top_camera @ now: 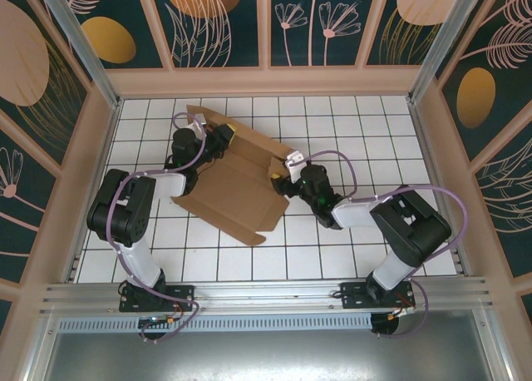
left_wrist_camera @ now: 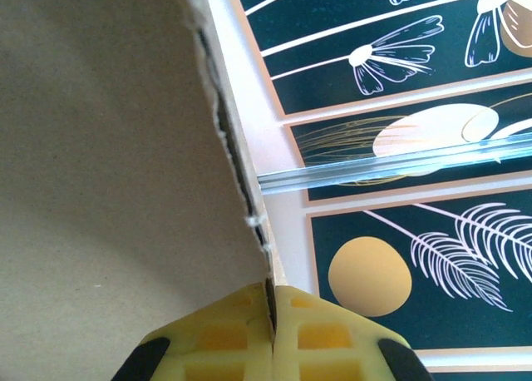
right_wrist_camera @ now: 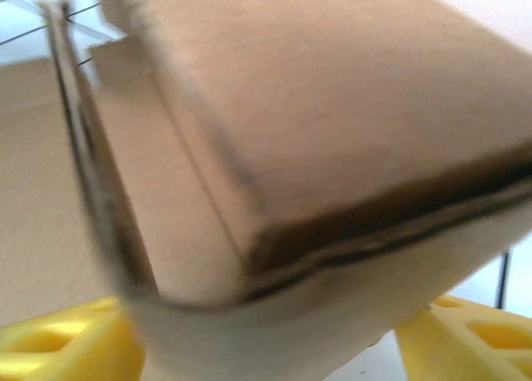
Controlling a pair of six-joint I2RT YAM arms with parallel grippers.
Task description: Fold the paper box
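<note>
Left claw (left_wrist_camera: 273, 319) pinches the paper box (top_camera: 233, 194) edge; right claw (right_wrist_camera: 266, 339) spread wide around its flap

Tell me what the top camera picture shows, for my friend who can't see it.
A partly folded brown cardboard box lies in the middle of a white tiled table. Two robot claws reach it: the left claw at its far edge, the right claw at its right side.
</note>
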